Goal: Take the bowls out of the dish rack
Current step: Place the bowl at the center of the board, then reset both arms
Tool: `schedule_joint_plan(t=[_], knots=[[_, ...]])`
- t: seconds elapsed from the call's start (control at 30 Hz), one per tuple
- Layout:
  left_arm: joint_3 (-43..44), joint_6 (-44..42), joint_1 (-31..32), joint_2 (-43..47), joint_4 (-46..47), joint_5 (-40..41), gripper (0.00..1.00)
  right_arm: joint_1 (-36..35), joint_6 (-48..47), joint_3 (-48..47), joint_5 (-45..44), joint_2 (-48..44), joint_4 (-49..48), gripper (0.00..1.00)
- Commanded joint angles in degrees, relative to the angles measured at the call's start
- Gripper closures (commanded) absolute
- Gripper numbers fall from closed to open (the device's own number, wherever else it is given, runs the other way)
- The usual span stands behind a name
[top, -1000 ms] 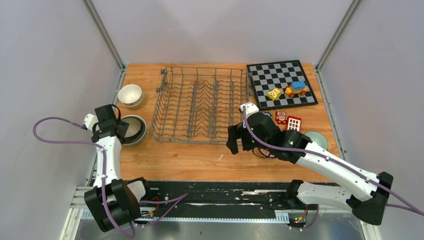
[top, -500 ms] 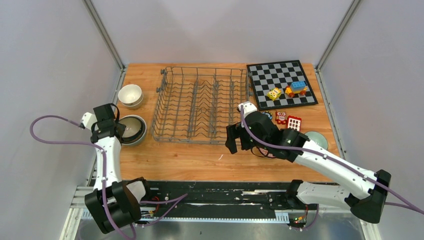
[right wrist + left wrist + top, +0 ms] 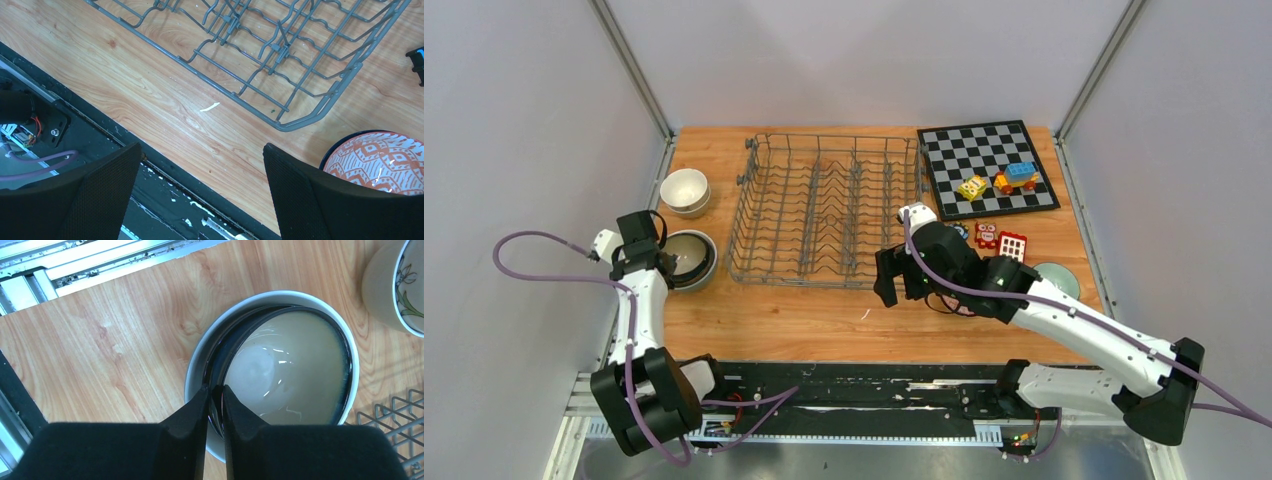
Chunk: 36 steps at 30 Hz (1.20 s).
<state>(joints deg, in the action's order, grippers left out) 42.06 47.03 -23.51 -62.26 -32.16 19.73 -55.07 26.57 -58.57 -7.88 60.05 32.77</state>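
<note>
The grey wire dish rack (image 3: pixel 824 210) stands at the table's middle, and I see no bowl in it. To its left a dark-rimmed cream bowl (image 3: pixel 285 370) (image 3: pixel 690 256) sits nested in a pale outer bowl (image 3: pixel 196 375). My left gripper (image 3: pixel 214 388) (image 3: pixel 660 262) is over its near rim, fingers narrowed onto the dark rim, which runs between them. My right gripper (image 3: pixel 201 147) (image 3: pixel 902 285) hangs open and empty by the rack's front right corner (image 3: pixel 295 122). An orange patterned bowl (image 3: pixel 380 160) lies beside it on the wood.
Stacked white bowls (image 3: pixel 685 190) (image 3: pixel 395 285) stand behind the nested pair. A chessboard (image 3: pixel 989 165) with toy bricks (image 3: pixel 1014 178) lies at the back right, more bricks (image 3: pixel 1001 242) in front of it. A pale green bowl (image 3: pixel 1060 277) sits at the right edge.
My left gripper's fingers have closed in from wide apart, and that arm has drawn slightly toward the near edge. The right arm has edged a little left.
</note>
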Motion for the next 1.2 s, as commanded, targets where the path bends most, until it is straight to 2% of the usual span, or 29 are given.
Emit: schedule_joint_plan(t=[0.0, 0.17, 0.27, 0.37, 0.43, 0.77, 0.97, 1.17], knots=[[-0.7, -0.3, -0.3, -0.4, 1.7, 1.3, 0.84, 0.5, 0.3, -1.9, 0.5, 1.0, 1.3, 0.05], [-0.2, -0.3, -0.3, -1.2, 1.4, 1.4, 0.83, 0.5, 0.3, -2.0, 0.5, 1.5, 1.2, 0.05], [0.4, -0.2, -0.3, -0.5, 0.8, 0.7, 0.71, 0.5, 0.2, -2.0, 0.4, 1.4, 1.2, 0.05], [1.5, -0.9, -0.2, 0.5, -0.3, 0.1, 0.52, 0.5, 0.2, -2.0, 0.1, 1.4, 1.3, 0.05], [1.8, -1.0, -0.3, 0.9, -0.8, -0.2, 0.42, 0.5, 0.1, -2.0, 0.1, 1.5, 1.3, 0.05], [2.0, -3.0, -0.2, 1.4, -0.4, -1.2, 0.16, 0.5, -0.3, -1.5, -0.3, 0.2, 1.2, 0.05], [4.2, -4.2, 0.1, 2.0, -1.6, 2.4, 0.13, 0.5, -0.3, -1.8, 0.2, 0.1, 1.4, 0.05], [6.8, -4.6, 0.1, -1.6, -1.9, 4.9, 0.17, 0.5, 0.5, -3.0, 0.9, 0.6, 2.5, 0.05]])
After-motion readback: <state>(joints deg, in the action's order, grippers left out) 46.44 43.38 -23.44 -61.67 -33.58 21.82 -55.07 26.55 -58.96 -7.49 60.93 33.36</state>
